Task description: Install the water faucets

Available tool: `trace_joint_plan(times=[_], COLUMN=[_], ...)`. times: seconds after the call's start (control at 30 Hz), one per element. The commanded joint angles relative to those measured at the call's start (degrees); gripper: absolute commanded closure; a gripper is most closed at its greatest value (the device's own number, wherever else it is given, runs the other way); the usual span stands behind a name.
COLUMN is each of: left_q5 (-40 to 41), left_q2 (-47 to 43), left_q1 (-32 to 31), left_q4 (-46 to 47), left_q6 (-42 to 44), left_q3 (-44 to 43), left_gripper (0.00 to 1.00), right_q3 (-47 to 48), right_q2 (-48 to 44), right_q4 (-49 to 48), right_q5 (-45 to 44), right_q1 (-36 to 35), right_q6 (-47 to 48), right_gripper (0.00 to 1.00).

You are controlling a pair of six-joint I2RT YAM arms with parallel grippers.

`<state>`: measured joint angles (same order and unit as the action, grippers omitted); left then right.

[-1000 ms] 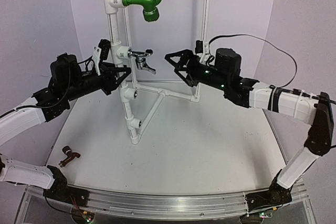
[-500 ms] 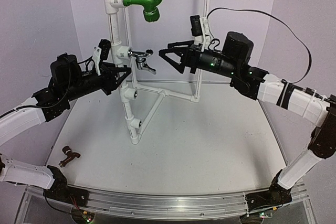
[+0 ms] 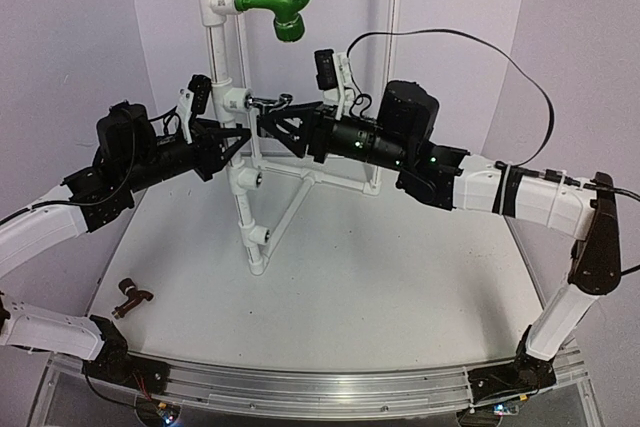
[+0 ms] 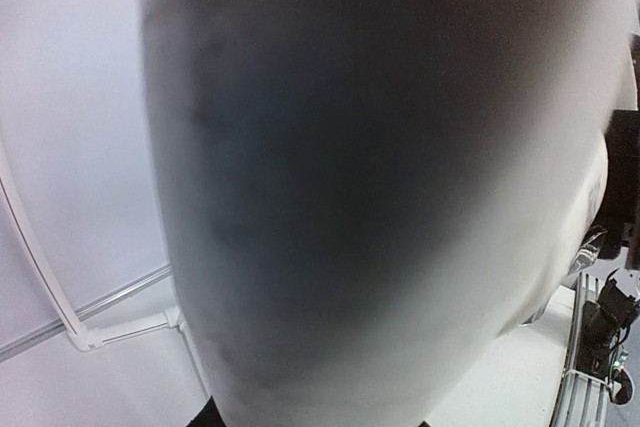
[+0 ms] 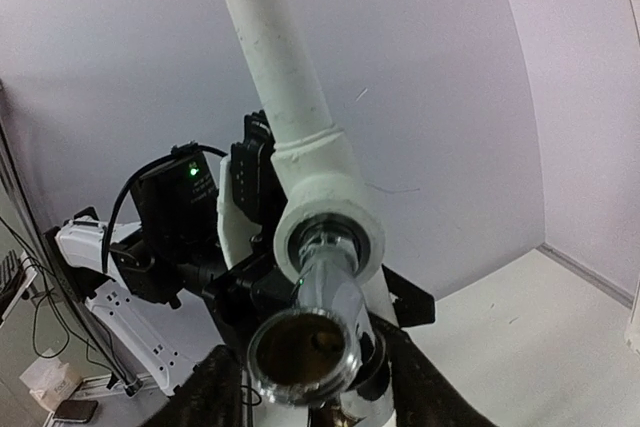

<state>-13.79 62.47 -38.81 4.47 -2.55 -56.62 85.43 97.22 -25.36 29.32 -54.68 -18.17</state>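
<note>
My R gripper (image 3: 270,123) sits around the chrome faucet (image 5: 325,287), fingers (image 5: 215,392) either side, gap narrow; can't tell if the pads touch. My L gripper (image 3: 238,137) is clamped tight on the upright pipe (image 3: 214,37). 3 faucets: the chrome one is in the tee (image 5: 320,182) on that pipe, and the brown faucet (image 3: 131,298) lies near the worktop's (image 3: 380,277) front-left corner. The green one is up top. Both arms reach in roughly level, R from the right edge, L from the left.
</note>
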Motion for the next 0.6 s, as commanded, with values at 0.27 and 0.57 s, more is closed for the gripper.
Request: trace_joint_plan(times=[0.27,0.57], left_q5=[-1.8,-1.6], left_q2=[0.9,0.0], left_q1=[-0.2,-0.1], left_q4=[-12.0,-12.0], left_q6=[-11.3,-11.4], left_q3=[0.7,1.0], left_gripper=[1.0,1.0], right_q3=[5.1,-2.5], right_q2=[1.7,-5.8], right_q4=[-9.2,-9.2], right_q5=[-3.1,-5.6], right_q1=[-1.0,-0.5], right_q6=[-45.6,-37.0], right_gripper=[0.9,0.37])
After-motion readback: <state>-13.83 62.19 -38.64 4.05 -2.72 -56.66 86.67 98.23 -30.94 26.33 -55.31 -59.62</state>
